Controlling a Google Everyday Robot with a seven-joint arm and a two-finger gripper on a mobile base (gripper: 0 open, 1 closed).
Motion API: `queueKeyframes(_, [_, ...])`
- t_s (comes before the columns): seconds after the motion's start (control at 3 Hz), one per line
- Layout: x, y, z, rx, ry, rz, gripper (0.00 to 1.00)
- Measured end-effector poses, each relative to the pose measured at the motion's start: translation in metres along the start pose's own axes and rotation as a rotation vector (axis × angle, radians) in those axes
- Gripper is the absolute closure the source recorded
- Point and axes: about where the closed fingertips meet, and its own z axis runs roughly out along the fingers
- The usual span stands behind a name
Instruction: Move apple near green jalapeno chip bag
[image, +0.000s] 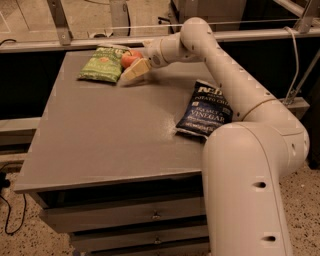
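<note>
The small red-orange apple (130, 58) rests on the grey table (100, 135) at the far side, touching the right edge of the green jalapeno chip bag (101, 65), which lies flat. My gripper (138, 60) reaches in from the right and is open, with its jaws around the apple. The near tan finger (135, 70) lies just in front of the apple; the far finger is mostly hidden behind it.
A dark blue vinegar chip bag (205, 109) lies at the table's right side, under my arm (225, 65). A metal rail (75, 42) runs behind the far edge. Drawers (150, 215) sit below the front edge.
</note>
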Motion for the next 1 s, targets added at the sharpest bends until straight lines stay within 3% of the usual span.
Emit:
queueKeyframes(0.33, [0.002,0.005,-0.023,0.025,0.019,-0.003,0.0])
queueKeyframes(0.67, [0.005,0.021,-0.069,0.075,0.057,-0.011,0.0])
queueKeyframes(1.0, [-0.038,0.039,-0.159,0.225,0.012,-0.08,0.0])
